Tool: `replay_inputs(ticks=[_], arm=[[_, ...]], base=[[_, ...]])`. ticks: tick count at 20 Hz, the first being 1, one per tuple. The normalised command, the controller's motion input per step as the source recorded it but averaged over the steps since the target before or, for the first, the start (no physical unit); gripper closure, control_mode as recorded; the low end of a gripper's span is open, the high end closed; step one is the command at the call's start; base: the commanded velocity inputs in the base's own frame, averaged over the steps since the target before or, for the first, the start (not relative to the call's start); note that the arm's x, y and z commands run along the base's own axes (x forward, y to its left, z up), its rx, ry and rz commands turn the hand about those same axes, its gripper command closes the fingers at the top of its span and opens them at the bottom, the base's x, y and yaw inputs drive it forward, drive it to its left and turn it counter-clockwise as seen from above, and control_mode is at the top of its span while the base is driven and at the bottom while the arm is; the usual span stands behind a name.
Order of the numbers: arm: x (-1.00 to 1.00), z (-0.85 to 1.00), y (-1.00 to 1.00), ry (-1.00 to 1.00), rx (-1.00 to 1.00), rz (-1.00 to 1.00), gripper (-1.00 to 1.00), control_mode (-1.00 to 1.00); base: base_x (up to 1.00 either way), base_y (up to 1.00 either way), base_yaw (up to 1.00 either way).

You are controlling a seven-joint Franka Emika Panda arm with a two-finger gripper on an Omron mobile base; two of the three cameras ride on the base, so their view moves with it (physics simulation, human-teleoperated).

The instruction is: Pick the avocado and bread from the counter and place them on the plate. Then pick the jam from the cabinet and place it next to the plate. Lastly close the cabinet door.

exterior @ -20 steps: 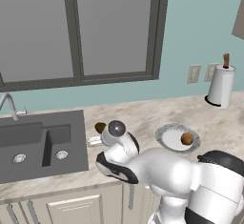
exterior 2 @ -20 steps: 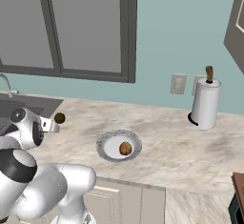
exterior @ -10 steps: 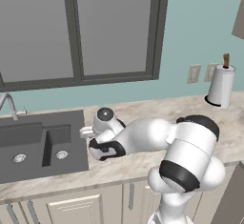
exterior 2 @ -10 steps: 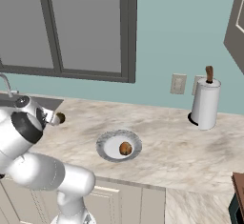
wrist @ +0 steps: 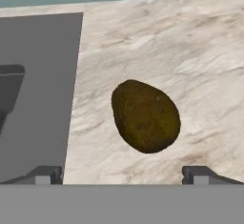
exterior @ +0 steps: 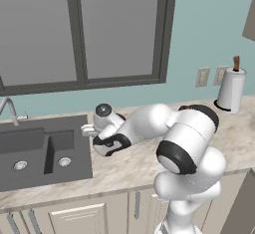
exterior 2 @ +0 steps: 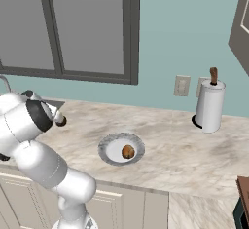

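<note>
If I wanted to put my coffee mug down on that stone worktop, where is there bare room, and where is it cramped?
The widest bare stretch of the beige marbled counter lies between the round grey-rimmed plate, which holds the orange-brown bread roll, and the white paper towel roll. It is crowded beside the dark grey sink, where the open gripper hovers over the dark olive avocado.

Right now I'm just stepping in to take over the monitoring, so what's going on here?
The white robot arm has its pincer open and poised over the dark olive-green avocado, which lies on the beige marbled counter beside the dark grey sink. Nothing is gripped yet. The orange-brown bread roll already sits on the grey-rimmed round plate further along the counter, so the avocado looks like the next pick. A white paper towel roll stands by the wall.
</note>
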Motion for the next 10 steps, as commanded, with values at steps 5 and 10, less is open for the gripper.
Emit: replay_inputs(ticks=[5, 10], arm=[[0.30, 0.00, 0.00, 0.00, -0.01, -0.06, -1.00, -1.00], [0.16, -0.02, -0.07, 0.00, -0.01, -0.05, -1.00, -1.00]], base=[[0.00, 0.00, 0.00], [0.00, 0.00, 0.00]])
